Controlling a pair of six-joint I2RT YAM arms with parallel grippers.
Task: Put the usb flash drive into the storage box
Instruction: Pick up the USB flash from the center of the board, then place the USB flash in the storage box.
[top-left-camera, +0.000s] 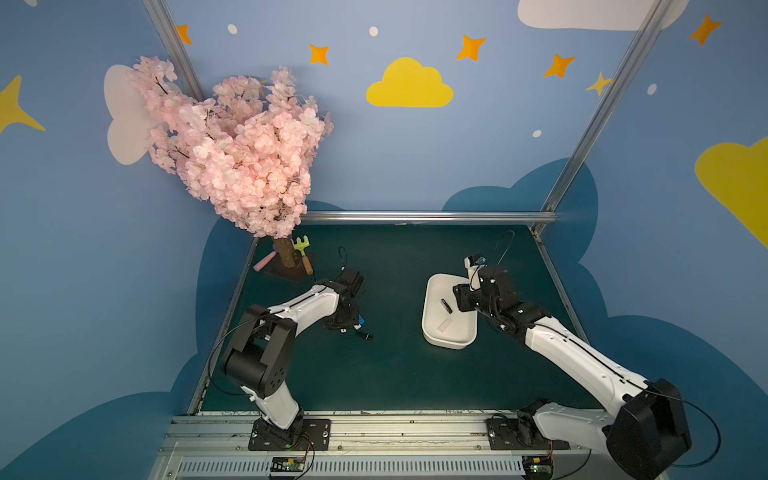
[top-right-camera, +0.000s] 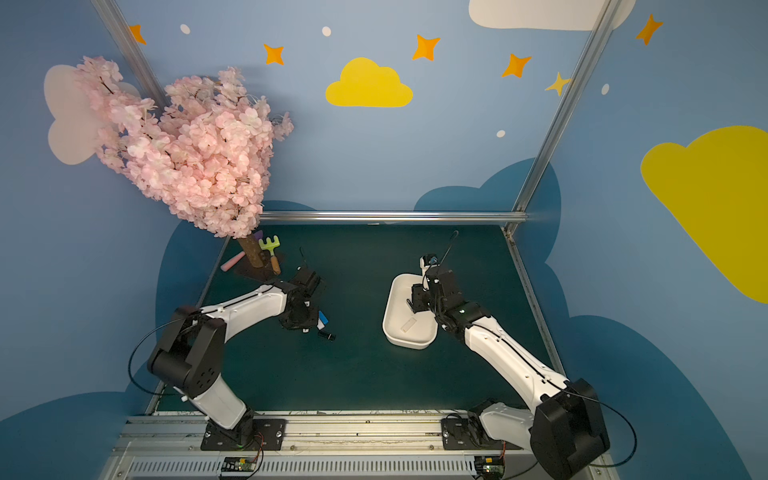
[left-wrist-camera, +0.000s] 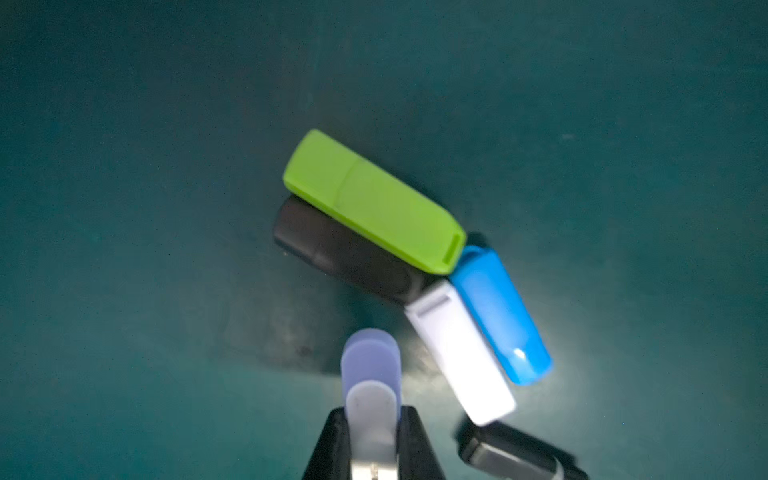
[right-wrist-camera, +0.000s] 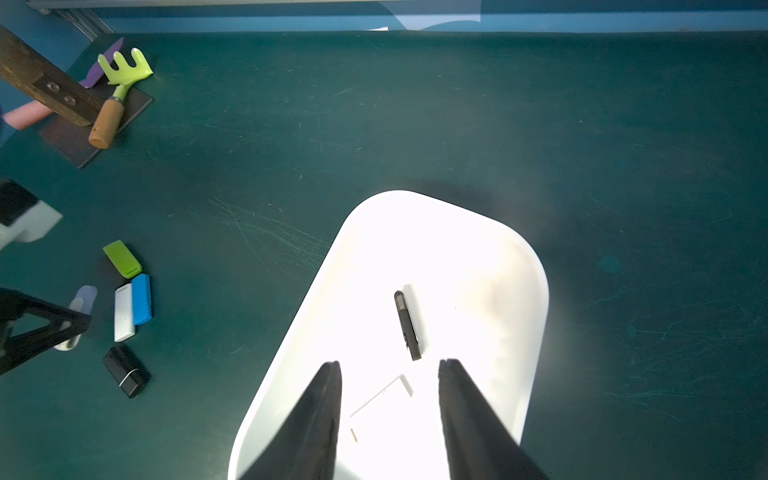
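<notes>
My left gripper (left-wrist-camera: 372, 415) is shut on a pale lavender usb flash drive (left-wrist-camera: 370, 361), low over the green mat. Beside it lie a green drive (left-wrist-camera: 370, 199), a black one (left-wrist-camera: 340, 249), a white one (left-wrist-camera: 461, 353), a blue one (left-wrist-camera: 498, 316) and a black-and-metal one (left-wrist-camera: 515, 457). The white storage box (top-left-camera: 432, 332) sits on the right of the mat and shows in both top views. It holds a slim black drive (right-wrist-camera: 406, 324) and a white drive (right-wrist-camera: 382, 399). My right gripper (right-wrist-camera: 390, 362) hangs open over the box with nothing between its fingers.
A pink blossom tree (top-left-camera: 232, 145) stands at the back left on a dark base plate. A green toy rake (top-left-camera: 302, 249) and a pink stick (top-left-camera: 264, 261) lie by its trunk. Metal rails (top-left-camera: 415, 216) border the mat at the back and sides.
</notes>
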